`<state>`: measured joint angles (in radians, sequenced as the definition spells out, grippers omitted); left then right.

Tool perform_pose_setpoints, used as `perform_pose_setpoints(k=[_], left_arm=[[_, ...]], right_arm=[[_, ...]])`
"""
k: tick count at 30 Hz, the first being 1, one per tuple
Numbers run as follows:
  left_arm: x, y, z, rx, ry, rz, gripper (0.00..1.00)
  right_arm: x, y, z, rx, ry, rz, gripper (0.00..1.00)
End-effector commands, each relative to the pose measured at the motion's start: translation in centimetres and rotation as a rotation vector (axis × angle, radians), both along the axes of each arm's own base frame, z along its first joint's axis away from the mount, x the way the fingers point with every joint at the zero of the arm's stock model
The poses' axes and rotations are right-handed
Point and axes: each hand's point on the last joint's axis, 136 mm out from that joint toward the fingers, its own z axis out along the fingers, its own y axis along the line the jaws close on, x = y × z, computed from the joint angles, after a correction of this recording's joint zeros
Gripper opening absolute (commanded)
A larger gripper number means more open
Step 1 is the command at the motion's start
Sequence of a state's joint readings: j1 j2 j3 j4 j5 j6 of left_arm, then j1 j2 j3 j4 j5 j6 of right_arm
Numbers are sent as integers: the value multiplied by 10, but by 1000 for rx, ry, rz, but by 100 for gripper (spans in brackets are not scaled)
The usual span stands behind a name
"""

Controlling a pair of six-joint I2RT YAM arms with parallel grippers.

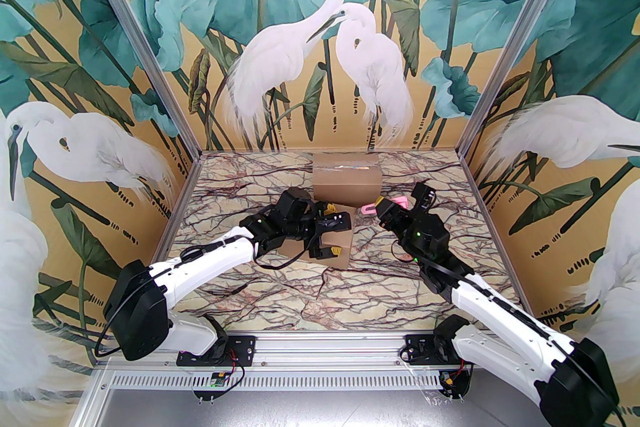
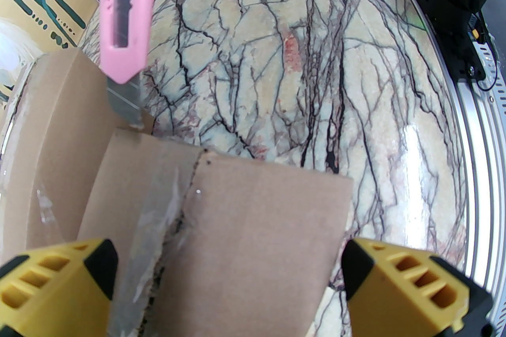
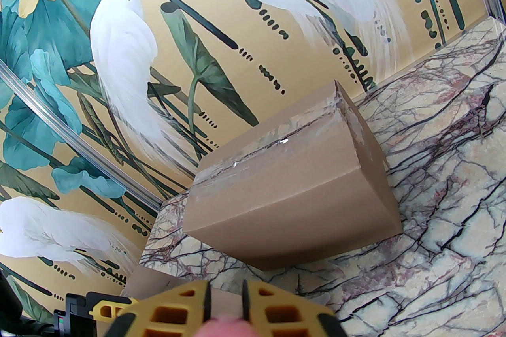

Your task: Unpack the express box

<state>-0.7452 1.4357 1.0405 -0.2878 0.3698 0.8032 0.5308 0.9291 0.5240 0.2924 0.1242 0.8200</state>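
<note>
- Here, a large cardboard box (image 1: 345,182), its top sealed with clear tape, sits at the far middle of a marble-patterned table (image 1: 280,295).
- A small cardboard box (image 2: 257,232) lies just beside the large box, on its near side. From above it is mostly hidden under the left arm, and whether the two boxes touch is unclear.
- The left gripper (image 1: 331,236) is spread wide, its yellow fingers either side of the small box without pressing it.
- The right gripper (image 1: 380,207), near the large box's front right corner, is clamped on a pink utility knife (image 2: 126,7). The handle end shows past its fingers.
- The blade (image 2: 124,106) meets the small box's corner nearest the large box, but how deep it goes cannot be made out.
</note>
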Motion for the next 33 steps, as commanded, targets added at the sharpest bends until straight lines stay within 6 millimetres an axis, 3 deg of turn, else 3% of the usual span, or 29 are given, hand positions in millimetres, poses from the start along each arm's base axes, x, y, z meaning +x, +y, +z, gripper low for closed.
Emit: perform_pose_setpoints(k=[1,9,23,33], left_arm=[[-2,2,-15,19,49,0,99],[0,2,-19,28,57,12,100],[4,0,-24,26,61,23,100],[28,-5,-23,8,1,98,99]], right_arm=[[-3,-1,4,34,-11,-5,0],[-5,-7,-6,48,18,-30,0],[-1,2,-22,89,55,1,0],[-6,12,-33,224,121,43,0]])
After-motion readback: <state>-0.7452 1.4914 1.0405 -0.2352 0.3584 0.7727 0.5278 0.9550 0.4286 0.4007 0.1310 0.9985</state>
